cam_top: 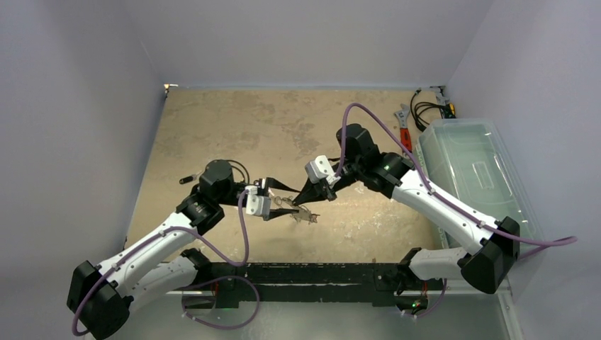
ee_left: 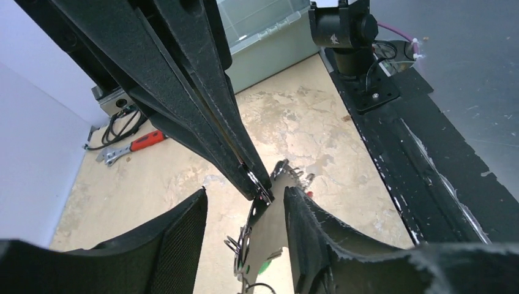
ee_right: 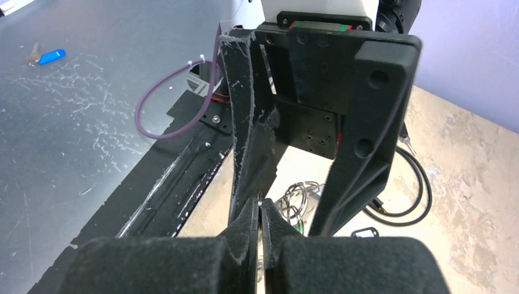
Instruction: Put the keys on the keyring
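**While the right arm pinches the ring, the left jaws stand apart around it**

Left: the left gripper reaches in over the middle of the tan, mottled table top. Its two black padded fingers stand apart, one on each side of the metal between them. No contact with that metal can be confirmed.

Centre: the thin silvery metal keyring sits between the two grippers and appears raised off the surface. The small silvery metal keys bunch just beside and below the pinch point, one with a green head. Whether any key is threaded on the ring cannot be told.

Right: the right gripper has its fingers pressed together on the edge of the keyring.

Far right: a red-handled metal wrench and a black coiled cable lie near the back corner. They are well apart from the grippers, beside a clear plastic bin along the table's edge.
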Controlling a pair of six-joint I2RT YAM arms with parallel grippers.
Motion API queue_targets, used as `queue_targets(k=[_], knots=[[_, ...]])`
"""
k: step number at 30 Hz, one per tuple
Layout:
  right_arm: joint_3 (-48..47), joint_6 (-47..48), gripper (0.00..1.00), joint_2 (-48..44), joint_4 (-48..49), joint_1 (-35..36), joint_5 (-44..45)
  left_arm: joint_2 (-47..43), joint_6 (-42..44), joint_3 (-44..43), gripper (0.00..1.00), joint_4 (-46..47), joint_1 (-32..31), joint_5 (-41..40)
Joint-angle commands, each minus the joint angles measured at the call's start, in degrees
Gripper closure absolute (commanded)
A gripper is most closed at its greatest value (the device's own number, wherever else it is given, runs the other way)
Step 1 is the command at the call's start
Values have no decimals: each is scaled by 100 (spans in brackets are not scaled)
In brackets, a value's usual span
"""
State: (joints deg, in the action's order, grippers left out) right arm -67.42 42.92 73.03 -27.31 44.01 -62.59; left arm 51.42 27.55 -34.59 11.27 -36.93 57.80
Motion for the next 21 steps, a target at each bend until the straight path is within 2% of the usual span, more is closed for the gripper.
queue_targets(k=[1, 6, 10, 12, 15, 17, 18, 21], knots=[[-255, -29, 100, -72, 164, 46, -197, 2, 207, -190, 57, -165, -47, 112], [-196, -71, 100, -96, 225, 46, -78, 4, 166, -221, 78, -182, -49, 126], [-135, -123, 100, -146, 284, 44, 121, 2, 147, -243, 100, -216, -47, 73], [-80, -169, 100, -205, 373, 44, 211, -36, 137, -251, 100, -208, -46, 48], [116, -333, 81, -368, 717, 46, 349, -138, 93, -273, 100, -174, -45, -15], [278, -434, 59, -496, 931, 44, 398, -208, 65, -285, 100, -143, -47, -38], [348, -493, 52, -541, 1038, 42, 419, -249, 64, -273, 100, -133, -43, -46], [471, -551, 42, -649, 1182, 44, 517, -367, 59, -224, 100, -74, -45, -90]])
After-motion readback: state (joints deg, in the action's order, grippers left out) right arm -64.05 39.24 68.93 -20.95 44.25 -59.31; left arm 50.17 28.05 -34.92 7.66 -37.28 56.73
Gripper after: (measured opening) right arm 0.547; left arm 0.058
